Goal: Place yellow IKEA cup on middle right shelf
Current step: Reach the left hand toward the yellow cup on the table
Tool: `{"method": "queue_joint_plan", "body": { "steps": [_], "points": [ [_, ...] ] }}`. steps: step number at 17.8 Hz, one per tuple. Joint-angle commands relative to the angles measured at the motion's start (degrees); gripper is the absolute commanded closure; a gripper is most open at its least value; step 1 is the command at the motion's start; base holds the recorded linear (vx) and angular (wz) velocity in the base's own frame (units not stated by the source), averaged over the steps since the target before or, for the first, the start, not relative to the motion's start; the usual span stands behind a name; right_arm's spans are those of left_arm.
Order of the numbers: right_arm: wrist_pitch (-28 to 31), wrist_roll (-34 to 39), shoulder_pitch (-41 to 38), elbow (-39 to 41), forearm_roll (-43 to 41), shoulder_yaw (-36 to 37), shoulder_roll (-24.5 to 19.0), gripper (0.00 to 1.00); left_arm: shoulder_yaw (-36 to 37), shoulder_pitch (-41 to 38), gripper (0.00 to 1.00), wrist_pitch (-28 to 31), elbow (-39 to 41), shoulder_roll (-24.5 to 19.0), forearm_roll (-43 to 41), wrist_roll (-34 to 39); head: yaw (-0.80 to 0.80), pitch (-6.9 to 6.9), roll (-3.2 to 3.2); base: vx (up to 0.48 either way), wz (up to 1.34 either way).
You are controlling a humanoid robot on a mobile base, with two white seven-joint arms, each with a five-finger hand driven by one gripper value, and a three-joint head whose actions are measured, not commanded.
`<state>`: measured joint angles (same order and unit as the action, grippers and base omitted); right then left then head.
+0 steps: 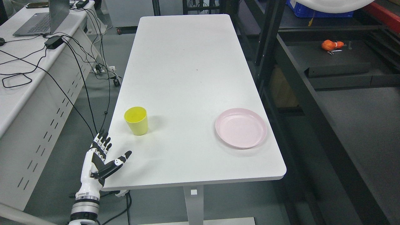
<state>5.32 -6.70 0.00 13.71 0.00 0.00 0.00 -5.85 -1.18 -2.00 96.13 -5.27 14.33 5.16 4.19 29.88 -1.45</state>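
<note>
yellow cup [136,120] upright on white table [187,72], pink plate [241,127] well apart, left hand [100,159] spread, empty, near cup

You've got one head view, high up, looking steeply down the length of the table [193,72], shelving [312,103] along its right.

A long white table [187,78] stood in the middle of the room. A yellow cup [136,120] stood upright on it, near the left edge. A pink plate [241,127] lay flat near the right edge, well apart from the cup. To the right, a small orange thing [332,45] lay on a dark shelf [337,59].
</note>
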Motion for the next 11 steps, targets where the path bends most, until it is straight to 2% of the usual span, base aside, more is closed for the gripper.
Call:
{"method": "queue_joint_plan", "body": {
  "steps": [1, 5, 11],
  "points": [
    [0.04, 0.02, -0.79, 0.0, -1.4, -0.97, 1.0, 0.01, -0.04, -0.23, 0.01, 0.24, -0.06, 0.18, 0.0, 0.03, 0.0, 0.0, 0.0, 0.049, 0.04],
    [0.04, 0.02, -0.79, 0.0, -1.4, -0.97, 1.0, 0.01, -0.03, 0.56, 0.01, 0.24, -1.03, 0.18, 0.0, -0.06, 0.0, 0.0, 0.0, 0.039, 0.01],
    [0.04, 0.02, -0.79, 0.0, -1.4, -0.97, 1.0, 0.01, -0.12, 7.58, 0.01, 0.15, -9.98, -0.35, 0.0, -0.06, 0.0, 0.0, 0.0, 0.014, 0.02]
  ]
}}
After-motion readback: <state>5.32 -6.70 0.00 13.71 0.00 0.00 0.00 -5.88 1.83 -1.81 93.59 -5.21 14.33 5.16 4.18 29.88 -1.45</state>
